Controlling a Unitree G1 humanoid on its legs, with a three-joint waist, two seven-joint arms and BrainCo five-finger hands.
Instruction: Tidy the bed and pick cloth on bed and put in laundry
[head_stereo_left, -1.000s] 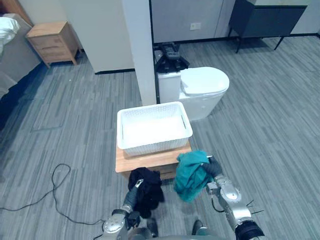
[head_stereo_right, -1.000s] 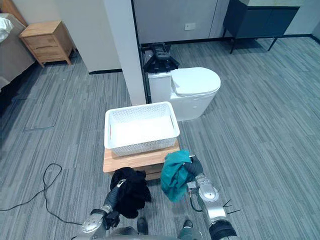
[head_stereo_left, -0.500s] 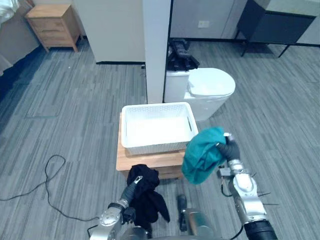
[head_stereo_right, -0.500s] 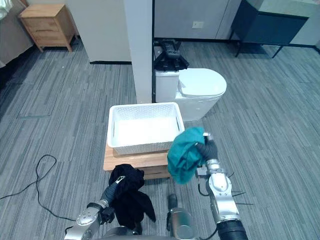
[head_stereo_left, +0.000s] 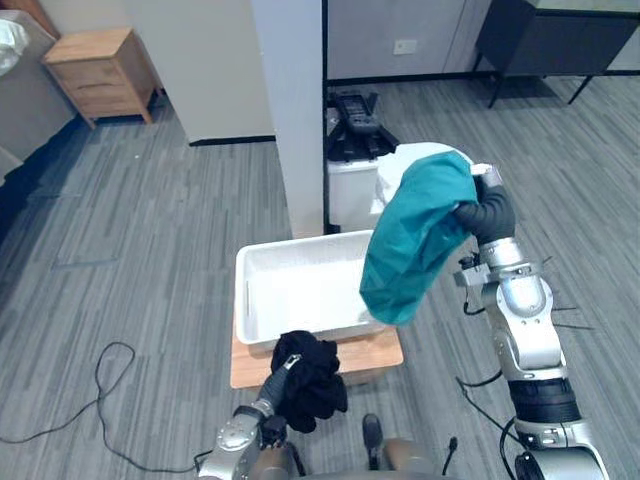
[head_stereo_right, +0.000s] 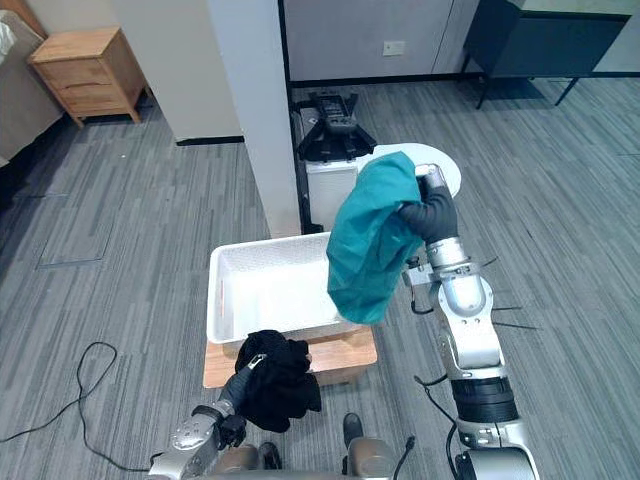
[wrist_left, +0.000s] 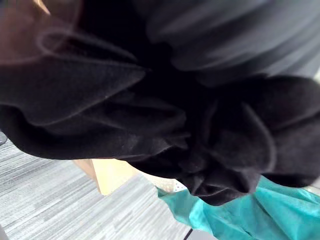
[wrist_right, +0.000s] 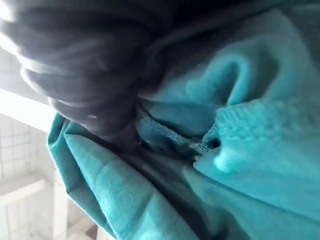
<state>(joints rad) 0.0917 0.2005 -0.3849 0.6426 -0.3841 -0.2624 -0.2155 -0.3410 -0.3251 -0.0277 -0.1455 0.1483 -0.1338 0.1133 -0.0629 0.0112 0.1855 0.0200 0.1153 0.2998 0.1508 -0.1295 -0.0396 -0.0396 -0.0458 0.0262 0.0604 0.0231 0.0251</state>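
Observation:
A teal cloth (head_stereo_left: 415, 240) hangs from my right hand (head_stereo_left: 487, 208), which is shut on it and raised over the right end of the white laundry basket (head_stereo_left: 262, 331). The basket is bare inside and sits on a low wooden stand (head_stereo_left: 380, 352). A bunched black cloth (head_stereo_left: 310, 380) is held low in front of the stand's near edge, with my left hand (head_stereo_left: 277, 380) shut on it. The left wrist view has the black cloth (wrist_left: 165, 115) close up and the teal cloth (wrist_left: 240, 215) beyond it. In the right wrist view the teal cloth (wrist_right: 235, 165) bunches against my hand's dark cover (wrist_right: 85, 65).
A white pillar (head_stereo_left: 295, 100) rises just behind the basket. A white toilet with a lid (head_stereo_right: 320, 185) and dark gear on top stands behind it. A wooden nightstand (head_stereo_left: 100, 72) and the bed's edge (head_stereo_left: 20, 110) are far left. A dark cabinet (head_stereo_left: 560, 35) is at the back right.
My right hand has lifted the teal cloth from beside the stand up and over the basket's right end. The camera view has shifted. My left hand still holds the black cloth low.

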